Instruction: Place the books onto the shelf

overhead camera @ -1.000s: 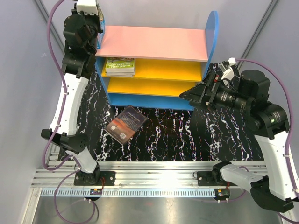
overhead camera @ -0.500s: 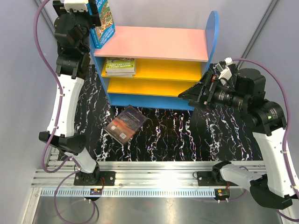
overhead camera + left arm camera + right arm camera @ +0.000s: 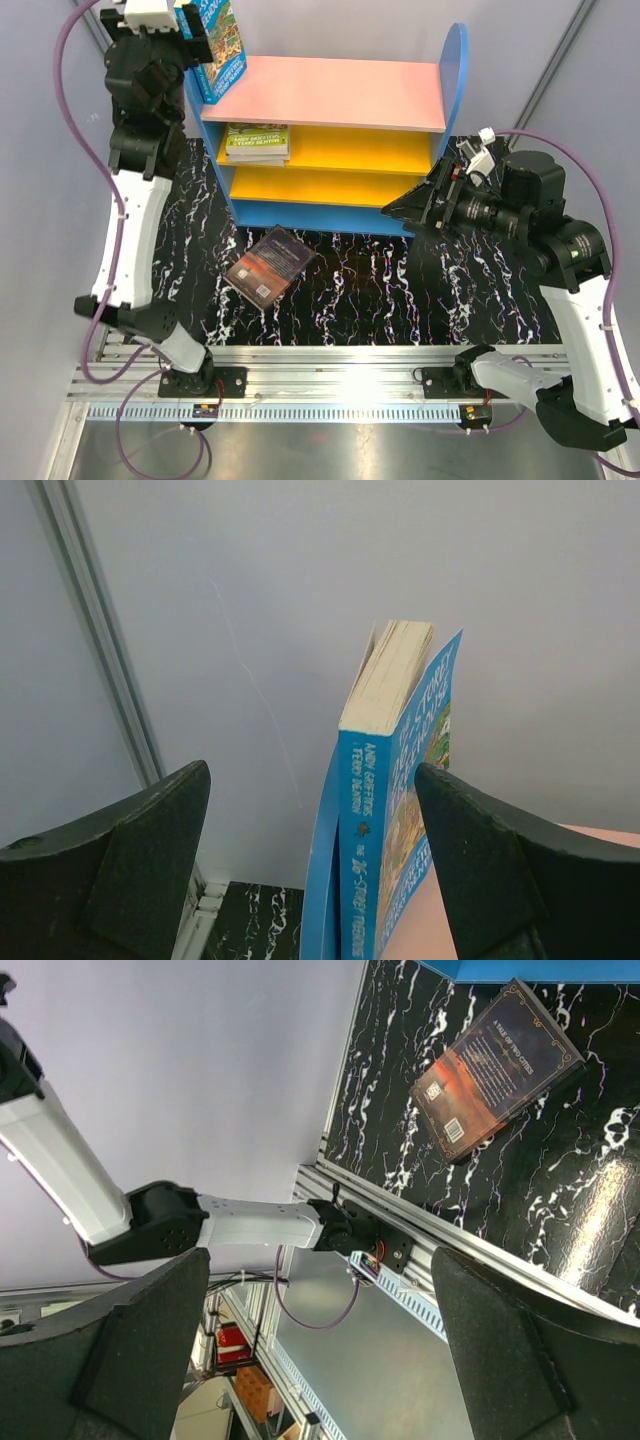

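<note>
Two arms work over a black marbled table (image 3: 400,300), with the shelf (image 3: 330,90) at its 12 o'clock edge. The left gripper (image 3: 310,775) is raised at the shelf's 10 o'clock corner. Its fingers are spread wide, one on each side of the blue book (image 3: 218,45), which stands on end at the left end of the pink top board. The right gripper (image 3: 318,1260) hangs at the shelf's 4 o'clock, fingers apart and holding nothing. A dark book (image 3: 270,264) lies flat on the table at the shelf's 7 o'clock. A yellow-green book (image 3: 257,142) lies flat on the upper yellow board, at its left end.
</note>
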{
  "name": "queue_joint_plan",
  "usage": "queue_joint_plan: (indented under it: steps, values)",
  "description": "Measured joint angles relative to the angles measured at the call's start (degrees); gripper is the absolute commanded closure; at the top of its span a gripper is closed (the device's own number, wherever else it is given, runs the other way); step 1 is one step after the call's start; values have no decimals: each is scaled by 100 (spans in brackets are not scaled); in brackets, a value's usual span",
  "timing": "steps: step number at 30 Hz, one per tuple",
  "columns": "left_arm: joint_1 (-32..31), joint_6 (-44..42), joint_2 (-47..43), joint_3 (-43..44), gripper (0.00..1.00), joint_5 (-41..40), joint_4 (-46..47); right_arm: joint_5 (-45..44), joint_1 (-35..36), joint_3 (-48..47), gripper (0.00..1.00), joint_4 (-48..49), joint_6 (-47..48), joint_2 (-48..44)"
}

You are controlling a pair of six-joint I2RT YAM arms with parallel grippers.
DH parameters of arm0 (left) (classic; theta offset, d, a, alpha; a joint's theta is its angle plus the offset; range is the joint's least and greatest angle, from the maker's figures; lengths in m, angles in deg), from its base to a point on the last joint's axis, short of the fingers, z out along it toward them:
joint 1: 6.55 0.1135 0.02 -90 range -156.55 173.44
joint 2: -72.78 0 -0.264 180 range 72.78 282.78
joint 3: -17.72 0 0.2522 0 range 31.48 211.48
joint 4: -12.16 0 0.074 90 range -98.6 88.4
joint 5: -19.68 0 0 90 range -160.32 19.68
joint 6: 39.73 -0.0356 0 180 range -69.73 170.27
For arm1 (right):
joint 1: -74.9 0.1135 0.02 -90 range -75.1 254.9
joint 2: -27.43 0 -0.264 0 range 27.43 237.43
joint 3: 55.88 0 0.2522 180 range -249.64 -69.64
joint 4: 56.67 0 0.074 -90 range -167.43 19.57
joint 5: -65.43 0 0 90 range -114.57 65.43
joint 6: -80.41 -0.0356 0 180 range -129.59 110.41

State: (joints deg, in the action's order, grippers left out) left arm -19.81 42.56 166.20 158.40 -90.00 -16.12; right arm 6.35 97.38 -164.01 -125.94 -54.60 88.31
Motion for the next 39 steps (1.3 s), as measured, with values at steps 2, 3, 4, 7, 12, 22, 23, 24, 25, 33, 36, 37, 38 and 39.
queue_joint_plan:
  steps: [2, 3, 4, 7, 12, 22, 23, 24, 25, 33, 36, 37, 38, 39]
  values:
    - [-59, 111, -396, -400, 16, -61, -48, 2, 0, 66, 0, 7, 20, -15]
    - [-96, 164, -684, -721, 14, -92, -13, 4, 0, 98, 0, 9, 26, -22]
    - [-136, 205, -966, -1040, 9, -131, -4, 9, 0, 140, 0, 22, 28, -28]
    - [-249, 380, -2063, -2114, 7, -289, 83, 22, 0, 269, 0, 63, 31, -44]
    - [-260, 708, -3235, -2898, 14, -520, 0, 173, 2, 527, 0, 236, 26, -20]
    - [-256, 2127, -4634, -6070, 1, -120, -883, -15, 1320, 1384, 0, 925, -92, 1045]
    - [-258, 2275, -4627, -6439, 1, -7, -1003, 2, 1394, 1563, 0, 1005, -129, 1154]
    - [-258, 2446, -4592, -7010, 1, 149, -1058, 22, 1432, 1821, 0, 1139, -175, 1274]
    - [-258, 2498, -4572, -7230, 1, 201, -1137, 39, 1434, 2103, 0, 1294, -214, 1368]
    - [-227, 2747, -3825, -8358, 1, 1231, -1025, 501, 1432, 3213, 0, 2245, -695, 2155]
    - [-199, 2767, -2964, -8397, 1, 1773, -520, 629, 1432, 3303, 0, 2446, -763, 2159]
    - [-195, 2769, -2621, -8446, 1, 1945, -350, 645, 1432, 3303, 0, 2472, -769, 2159]
    - [-188, 2774, -2319, -8500, 1, 2114, -223, 651, 1432, 3303, 0, 2476, -767, 2155]
    - [-184, 2774, -2057, -8550, 1, 2243, -140, 654, 1432, 3303, 0, 2472, -761, 2149]
